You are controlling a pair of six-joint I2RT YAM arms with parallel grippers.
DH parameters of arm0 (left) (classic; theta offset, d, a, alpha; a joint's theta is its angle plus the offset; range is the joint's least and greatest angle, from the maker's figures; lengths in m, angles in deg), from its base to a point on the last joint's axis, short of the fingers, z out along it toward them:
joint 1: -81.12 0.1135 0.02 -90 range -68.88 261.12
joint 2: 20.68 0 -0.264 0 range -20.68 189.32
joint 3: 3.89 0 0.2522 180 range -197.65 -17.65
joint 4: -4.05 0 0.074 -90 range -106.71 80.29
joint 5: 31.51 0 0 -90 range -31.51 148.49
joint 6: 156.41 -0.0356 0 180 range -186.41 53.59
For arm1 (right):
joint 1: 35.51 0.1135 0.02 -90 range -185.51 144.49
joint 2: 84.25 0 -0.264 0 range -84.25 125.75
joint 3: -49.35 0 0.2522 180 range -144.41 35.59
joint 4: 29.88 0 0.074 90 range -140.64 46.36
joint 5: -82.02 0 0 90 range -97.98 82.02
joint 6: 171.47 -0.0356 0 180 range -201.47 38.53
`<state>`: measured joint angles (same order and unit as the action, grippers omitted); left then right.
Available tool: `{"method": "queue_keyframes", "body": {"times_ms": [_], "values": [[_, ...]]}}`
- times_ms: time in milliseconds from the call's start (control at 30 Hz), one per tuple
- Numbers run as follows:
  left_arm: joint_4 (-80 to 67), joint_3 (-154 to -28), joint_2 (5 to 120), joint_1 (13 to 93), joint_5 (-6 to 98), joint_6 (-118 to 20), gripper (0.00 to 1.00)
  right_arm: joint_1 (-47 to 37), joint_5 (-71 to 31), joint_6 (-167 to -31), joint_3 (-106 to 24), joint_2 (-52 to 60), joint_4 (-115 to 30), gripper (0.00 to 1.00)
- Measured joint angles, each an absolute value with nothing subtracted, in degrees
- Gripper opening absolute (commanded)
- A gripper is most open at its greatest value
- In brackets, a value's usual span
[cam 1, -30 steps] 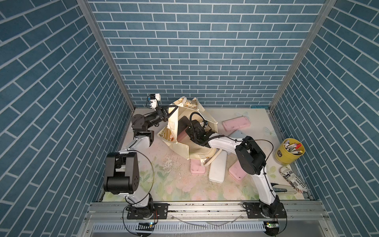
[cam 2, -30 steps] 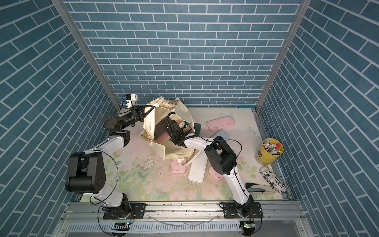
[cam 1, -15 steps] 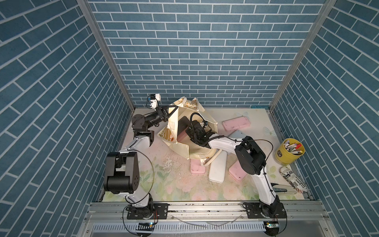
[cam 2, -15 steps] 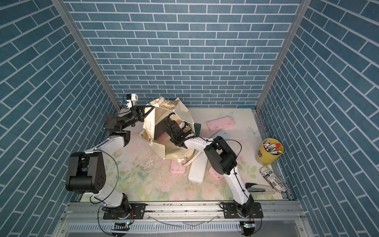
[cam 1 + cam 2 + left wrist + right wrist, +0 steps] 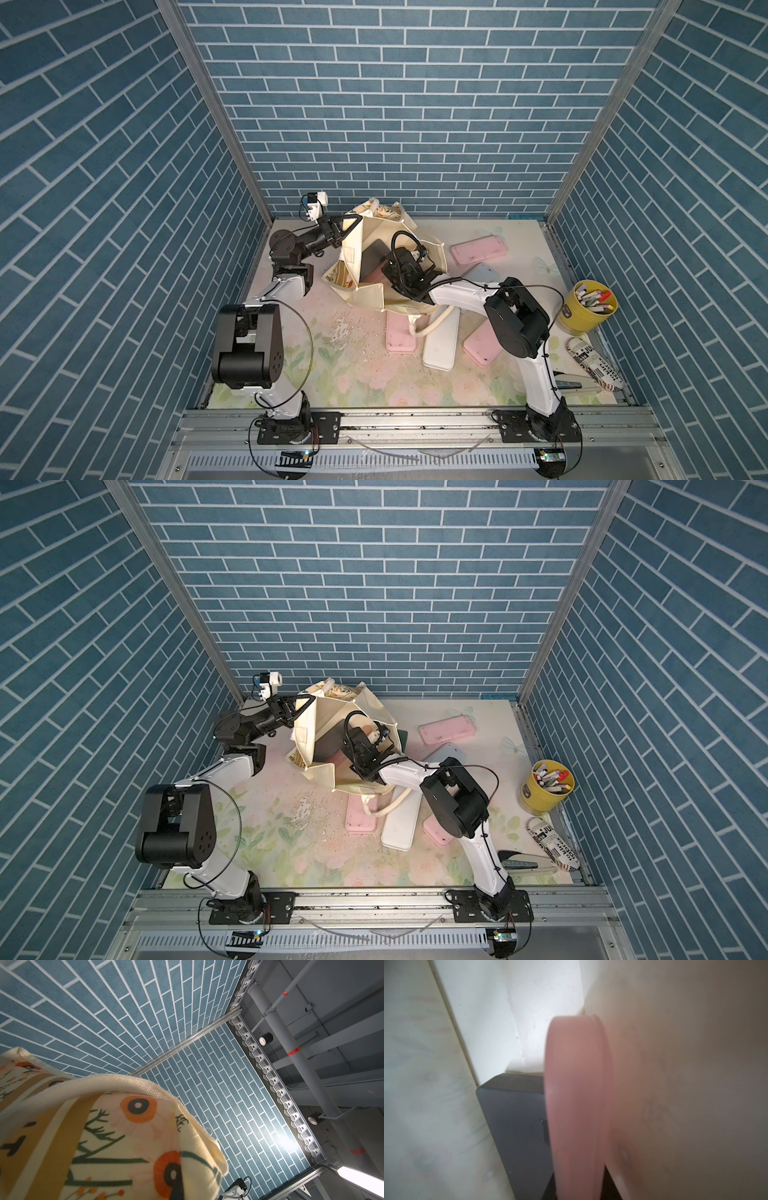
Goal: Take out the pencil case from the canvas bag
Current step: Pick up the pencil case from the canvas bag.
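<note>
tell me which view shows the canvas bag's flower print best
The left wrist view: the flower print on the canvas bag is close and sharp, with orange flowers, gold bands, dark lettering. Both top views show only slivers of it at the bag's edges. The right wrist view: only the inside.

A floral-print counter point(image 5: 332, 374) carries a cream canvas bag point(image 5: 365, 293) near its back. Three pink cases point(image 5: 478, 253), a white case point(image 5: 440, 347) and a pale blue case point(image 5: 482, 275) lie beside it. A yellow pen cup point(image 5: 584, 316) and a black-and-white pouch point(image 5: 596, 369) sit at the right edge.
</note>
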<state>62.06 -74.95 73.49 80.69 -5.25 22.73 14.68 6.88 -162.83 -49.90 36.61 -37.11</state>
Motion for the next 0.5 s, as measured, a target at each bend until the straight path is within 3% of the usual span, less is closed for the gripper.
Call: {"method": "queue_keyframes", "body": {"times_ms": [500], "values": [[61.2, -75.1, 73.8, 80.7, -4.3, 22.6, 0.02, 14.8, 9.1, -158.4, -47.7, 29.6, -38.9, 0.06]]}}
